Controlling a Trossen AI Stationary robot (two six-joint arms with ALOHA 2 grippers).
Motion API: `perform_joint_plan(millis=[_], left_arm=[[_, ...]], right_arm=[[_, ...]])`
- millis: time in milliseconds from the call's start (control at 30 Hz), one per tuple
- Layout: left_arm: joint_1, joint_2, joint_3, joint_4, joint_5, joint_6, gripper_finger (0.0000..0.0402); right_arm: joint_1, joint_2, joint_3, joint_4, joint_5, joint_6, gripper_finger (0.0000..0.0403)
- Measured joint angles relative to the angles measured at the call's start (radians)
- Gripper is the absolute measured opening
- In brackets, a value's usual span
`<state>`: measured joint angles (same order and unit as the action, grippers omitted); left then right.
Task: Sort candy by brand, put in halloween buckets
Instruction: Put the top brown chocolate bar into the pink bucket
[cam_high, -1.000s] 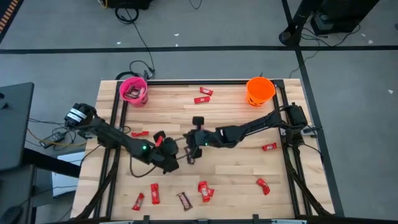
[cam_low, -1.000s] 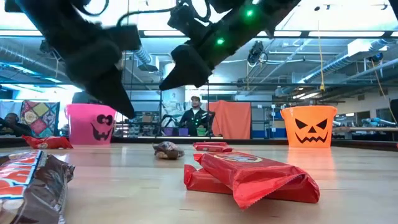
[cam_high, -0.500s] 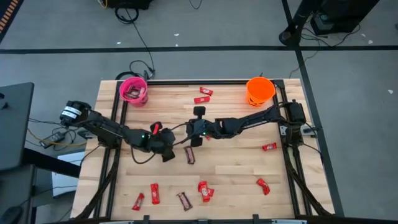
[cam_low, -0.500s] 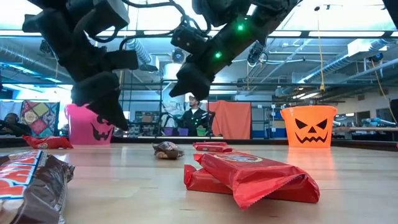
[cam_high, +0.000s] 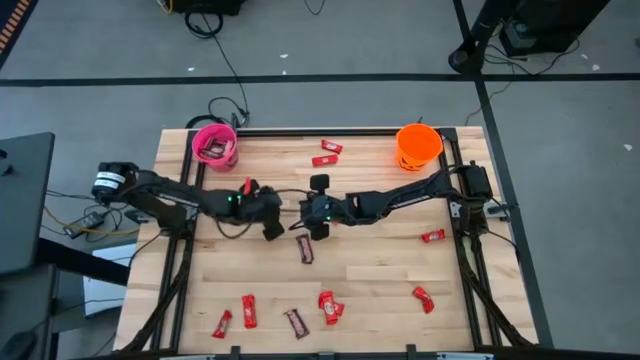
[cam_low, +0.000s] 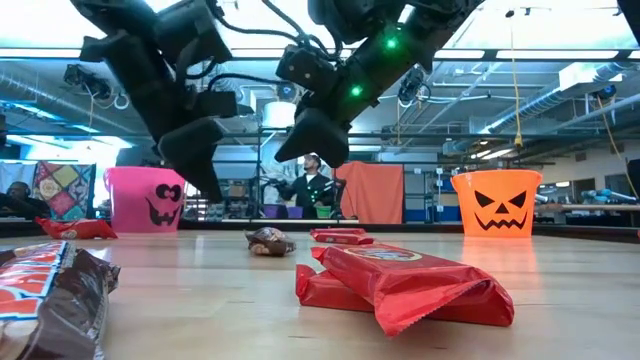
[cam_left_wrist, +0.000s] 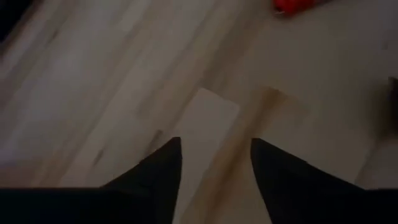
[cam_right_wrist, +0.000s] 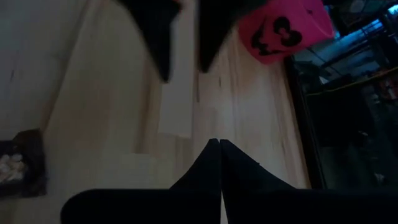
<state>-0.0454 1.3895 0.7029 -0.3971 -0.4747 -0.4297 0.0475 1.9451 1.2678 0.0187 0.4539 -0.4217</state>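
Both arms are still moving mid-bench, tips almost meeting, and neither has candy in it as far as I can see. The left gripper (cam_high: 268, 226) has its fingers parted with only bare wood showing between them in its own wrist view, so it's empty. The right gripper (cam_high: 322, 226) is pinched fully shut — its wrist view shows the two tips pressed together, nothing between.

The dark brown bar (cam_high: 305, 250) lies flat on the bench just below where the two grippers meet, touched by neither. My guess is it's the piece in play, since both arms hang right above that spot. The rest of the candy is scattered: a red bar (cam_high: 324, 160) and another near the back edge between the buckets, one red bar (cam_high: 432, 236) off to the right, and a cluster of red and brown ones along the front edge.

The pink bucket (cam_high: 214, 146) sits at the back left corner and the orange bucket (cam_high: 418, 146) at the back right, well apart — presumably one brand each.

What the views add: the top-down one shows something already inside the pink bucket, which the low view can't. The low view shows both grippers lifted clear of the wood, plus the jack-o'-lantern faces. The right wrist view also catches the left arm's fingers and the pink bucket beyond them.
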Motion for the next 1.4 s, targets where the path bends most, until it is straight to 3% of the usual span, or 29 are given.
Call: perform_joint_plan(millis=[133, 300, 433, 667, 900, 1400], left_arm=[[0.061, -0.019, 0.0, 0.065, 0.062, 0.086, 0.0254], [0.107, -0.001, -0.041, 0.307, 0.269, 0.192, 0.0331], [0.148, -0.001, -0.055, 0.37, 0.361, 0.244, 0.0364], [0.19, 0.03, -0.055, 0.46, 0.458, 0.258, 0.0347], [0.19, 0.092, -0.054, 0.528, 0.473, 0.274, 0.0316], [0.189, 0.119, -0.054, 0.602, 0.543, 0.321, 0.031]], right_arm=[[-0.01, 0.0, 0.0, -0.024, -0.003, 0.006, 0.0006], [-0.021, 0.0, 0.0, -0.026, 0.0, 0.003, 0.0006], [-0.023, 0.0, 0.001, -0.026, -0.003, 0.004, 0.0006], [-0.006, 0.0, 0.001, -0.004, 0.002, 0.002, 0.0007], [0.018, 0.0, 0.001, -0.003, 0.024, 0.001, 0.0007], [0.032, 0.0, 0.001, 0.036, 0.056, -0.068, 0.0007]])
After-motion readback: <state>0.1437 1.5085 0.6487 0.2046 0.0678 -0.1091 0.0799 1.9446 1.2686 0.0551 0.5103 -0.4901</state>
